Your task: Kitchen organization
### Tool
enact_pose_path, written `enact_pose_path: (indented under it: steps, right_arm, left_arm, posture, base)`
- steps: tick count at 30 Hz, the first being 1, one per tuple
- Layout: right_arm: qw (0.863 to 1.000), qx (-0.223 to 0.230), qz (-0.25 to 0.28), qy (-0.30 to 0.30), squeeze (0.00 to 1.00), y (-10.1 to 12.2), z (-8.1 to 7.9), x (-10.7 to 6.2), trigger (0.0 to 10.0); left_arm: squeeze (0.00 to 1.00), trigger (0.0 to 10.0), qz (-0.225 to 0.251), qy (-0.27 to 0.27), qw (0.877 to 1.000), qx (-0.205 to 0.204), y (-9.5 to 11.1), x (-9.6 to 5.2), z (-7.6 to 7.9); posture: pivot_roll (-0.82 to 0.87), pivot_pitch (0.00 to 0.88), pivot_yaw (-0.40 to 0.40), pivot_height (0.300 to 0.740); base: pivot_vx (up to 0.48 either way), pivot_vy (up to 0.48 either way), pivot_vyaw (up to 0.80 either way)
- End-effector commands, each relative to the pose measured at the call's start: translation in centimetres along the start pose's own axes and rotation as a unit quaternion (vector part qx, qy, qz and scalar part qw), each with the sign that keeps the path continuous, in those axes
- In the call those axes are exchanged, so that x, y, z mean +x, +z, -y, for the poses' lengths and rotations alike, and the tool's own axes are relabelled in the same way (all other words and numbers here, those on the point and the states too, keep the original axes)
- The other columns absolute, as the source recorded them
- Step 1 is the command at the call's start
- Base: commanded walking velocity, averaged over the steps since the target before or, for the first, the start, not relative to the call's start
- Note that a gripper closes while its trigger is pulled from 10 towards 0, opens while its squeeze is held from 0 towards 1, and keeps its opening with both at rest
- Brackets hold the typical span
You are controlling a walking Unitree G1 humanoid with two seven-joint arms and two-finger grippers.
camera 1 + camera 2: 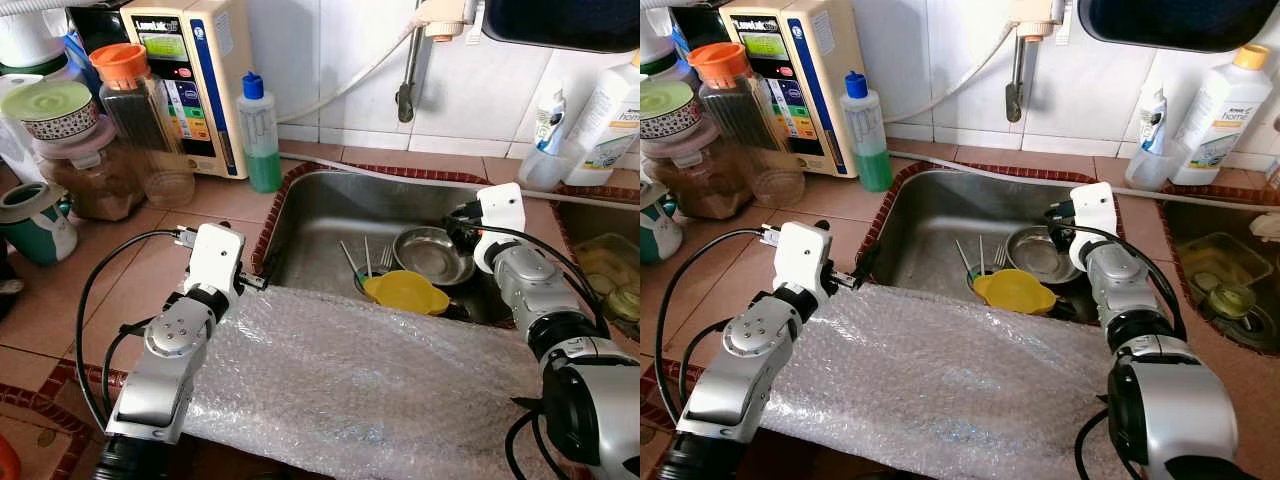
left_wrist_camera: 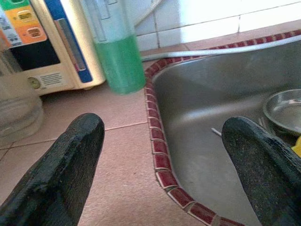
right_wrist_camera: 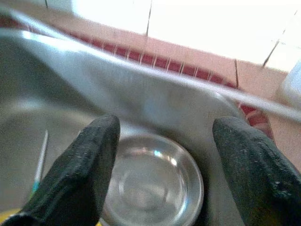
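Note:
A steel sink (image 1: 320,215) holds a round steel bowl (image 1: 432,255), a yellow bowl (image 1: 405,291) and a fork and a couple of other thin utensils. My right gripper (image 1: 461,233) hovers open just above the steel bowl's right side; the right wrist view has the bowl (image 3: 150,181) between its two black fingers (image 3: 80,174). My left gripper (image 1: 256,279) is open at the sink's left rim (image 2: 157,155), over the tiled counter edge, holding nothing. A sheet of bubble wrap (image 1: 350,380) covers the counter in front of the sink, under both arms.
On the left counter stand a water machine (image 1: 190,80), a bottle of green liquid (image 1: 262,135), several jars (image 1: 130,110) and a teal mug (image 1: 35,220). The tap (image 1: 408,70) hangs over the sink's back. Bottles (image 1: 610,120) and a second basin (image 1: 605,270) lie to the right.

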State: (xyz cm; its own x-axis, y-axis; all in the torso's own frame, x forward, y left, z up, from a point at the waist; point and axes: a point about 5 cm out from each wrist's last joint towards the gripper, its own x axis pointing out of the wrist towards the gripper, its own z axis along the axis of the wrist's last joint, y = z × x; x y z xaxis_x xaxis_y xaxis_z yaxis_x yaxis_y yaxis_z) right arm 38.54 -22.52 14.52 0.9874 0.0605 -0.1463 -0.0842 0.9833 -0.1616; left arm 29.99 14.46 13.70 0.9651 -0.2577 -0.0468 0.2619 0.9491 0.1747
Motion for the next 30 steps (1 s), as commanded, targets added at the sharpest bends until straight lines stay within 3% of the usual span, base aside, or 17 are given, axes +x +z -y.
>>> enact_pose_path:
  steps: [1,2,5,10,11,15,21,27,28,30]
  right_arm:
    - [0.999,0.008,0.032,0.001,1.0,1.3,0.1,0.2,10.0]
    - [0.998,0.018,0.053,0.008,1.0,1.6,-0.1,0.0,10.0]
    - [0.997,0.017,0.076,0.016,1.0,1.8,-0.5,-0.3,10.0]
    - [0.992,0.019,0.122,0.011,1.0,2.4,-0.8,-1.9,10.0]
    - [0.991,0.015,0.136,0.001,1.0,2.6,-0.9,-2.9,10.0]
    - [0.989,0.013,0.15,-0.008,1.0,2.8,-0.8,-4.6,10.0]
    - [0.991,-0.001,0.136,-0.017,1.0,3.1,0.3,-7.1,10.0]
    - [0.993,0.004,0.118,-0.02,1.0,2.7,0.2,-8.2,10.0]
    - [0.994,0.009,0.111,-0.022,0.7,2.2,-0.2,-8.9,10.0]
    - [0.994,0.01,0.108,-0.023,0.7,2.1,-0.5,-9.1,10.0]
  left_arm:
    - [1.0,10.0,0.004,0.014,1.0,0.005,0.5,0.1,-0.4]
    - [0.0,10.0,0.014,0.026,1.0,0.01,0.9,0.2,-0.4]
    - [0.0,10.0,0.018,0.027,0.999,0.01,1.3,0.2,-0.2]
    - [0.0,10.0,0.01,0.022,0.999,-0.024,1.2,0.3,0.2]
    - [0.0,10.0,0.004,0.017,0.998,-0.055,0.9,0.2,0.5]
    - [0.0,10.0,0.001,0.016,0.998,-0.066,0.5,0.1,0.9]
    - [0.0,10.0,0.002,0.009,0.999,-0.051,0.1,-0.3,0.8]
    - [0.0,10.0,-0.007,0.021,0.998,-0.053,-0.5,-0.8,0.3]
    - [0.0,10.0,-0.018,0.038,0.999,-0.032,-0.5,-1.2,0.0]
    - [0.0,10.0,-0.021,0.045,0.999,-0.014,-0.5,-1.4,-0.1]
  posture:
    - [0.11,0.036,0.043,0.74]
    - [0.09,0.034,0.039,0.74]
    - [0.09,0.034,0.039,0.74]
    - [0.05,0.021,0.036,0.74]
    - [0.03,0.012,0.034,0.74]
    - [0.0,0.003,0.032,0.74]
    - [-0.04,0.0,0.025,0.74]
    - [-0.03,0.0,0.01,0.74]
    - [-0.03,0.0,0.003,0.74]
    - [-0.03,0.0,0.002,0.74]
  base:
    - [0.0,0.0,0.0]
    - [0.0,0.0,0.0]
    - [0.0,0.0,0.0]
    - [0.0,0.0,0.0]
    - [0.0,0.0,0.0]
    - [0.0,0.0,0.0]
    - [0.0,0.0,0.0]
    - [0.0,0.0,0.0]
    - [0.0,0.0,0.0]
    - [0.0,0.0,0.0]
